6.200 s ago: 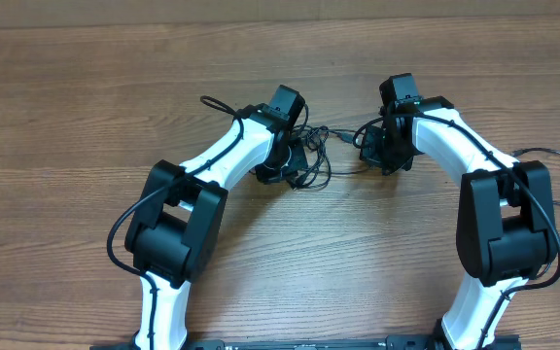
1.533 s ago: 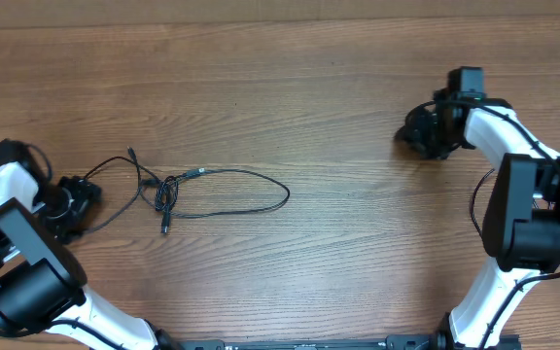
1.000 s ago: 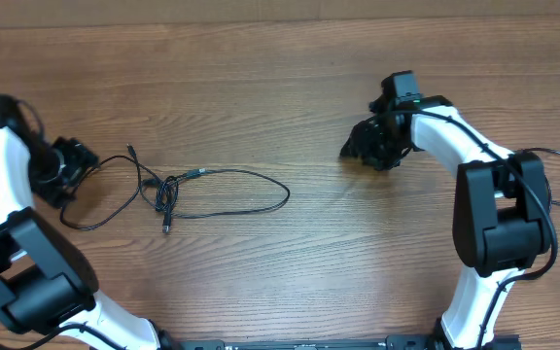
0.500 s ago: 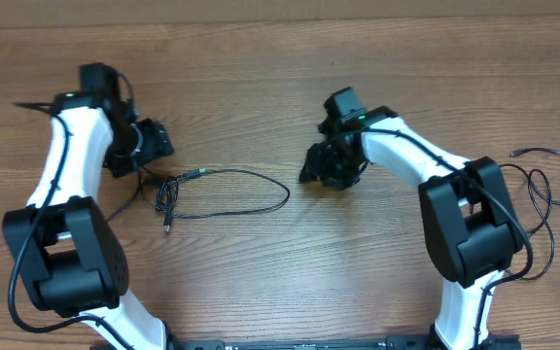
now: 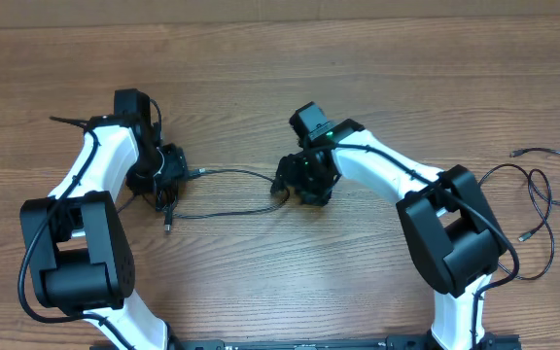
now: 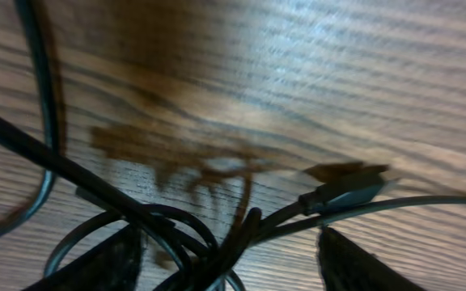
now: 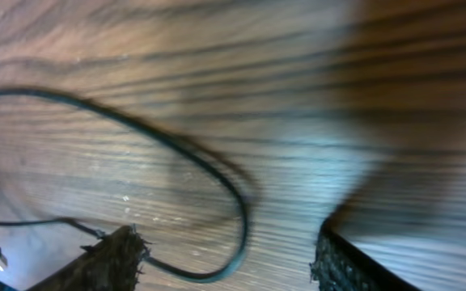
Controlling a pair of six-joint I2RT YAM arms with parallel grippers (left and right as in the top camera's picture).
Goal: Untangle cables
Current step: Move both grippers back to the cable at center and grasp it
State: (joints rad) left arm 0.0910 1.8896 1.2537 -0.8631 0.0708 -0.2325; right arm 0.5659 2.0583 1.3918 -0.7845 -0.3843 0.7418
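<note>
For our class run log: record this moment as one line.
left gripper: open, over cable tangle | right gripper: open, over cable loop

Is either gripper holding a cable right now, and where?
Nothing is held. The left gripper stands open over the cable tangle, the right gripper open over the cable loop.

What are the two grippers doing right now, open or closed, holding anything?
Left gripper: open, fingers either side of the tangled cables, nothing clamped.
Right gripper: open over a cable loop, nothing held.
</note>
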